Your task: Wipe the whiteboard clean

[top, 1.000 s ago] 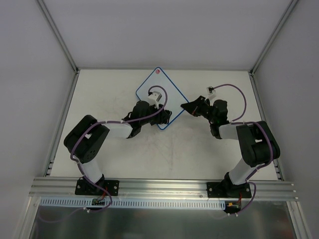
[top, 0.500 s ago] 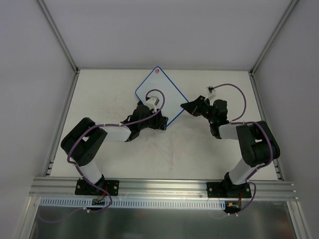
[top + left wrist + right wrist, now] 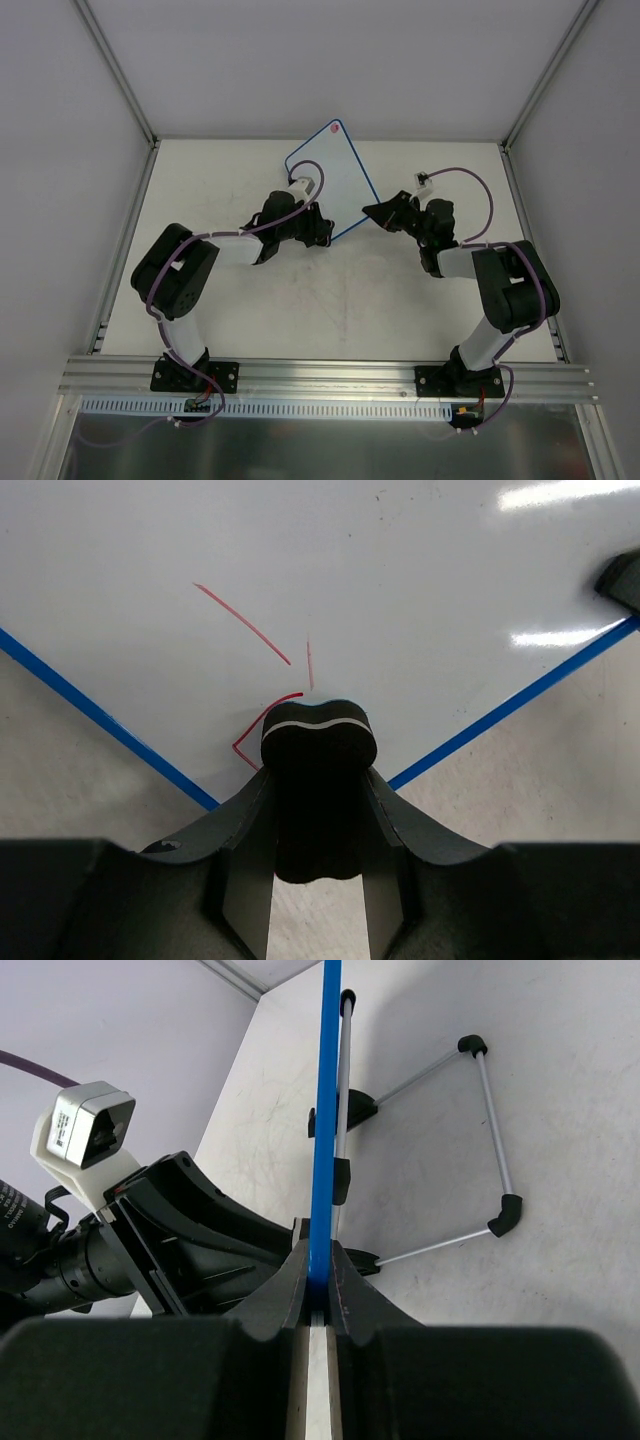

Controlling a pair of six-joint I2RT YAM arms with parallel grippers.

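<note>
The whiteboard (image 3: 330, 175), white with a thin blue frame and a pink-red dot at its far corner, stands tilted at the table's back middle. My right gripper (image 3: 372, 212) is shut on its blue edge (image 3: 322, 1160). My left gripper (image 3: 318, 232) is shut on the black bone-shaped eraser (image 3: 318, 742), whose tip rests on the board's near corner (image 3: 300, 600). Red marker strokes (image 3: 245, 625) lie just beyond the eraser. The board's wire stand (image 3: 480, 1150) shows behind it in the right wrist view.
Grey walls and metal corner posts (image 3: 118, 75) enclose the table (image 3: 340, 300). The left arm's body (image 3: 150, 1230) sits close on the other side of the board in the right wrist view. An aluminium rail (image 3: 330, 375) runs along the near edge.
The board has been raised and swung back and right, its dot corner now higher in view. My left gripper with the eraser followed toward the board's near corner.
</note>
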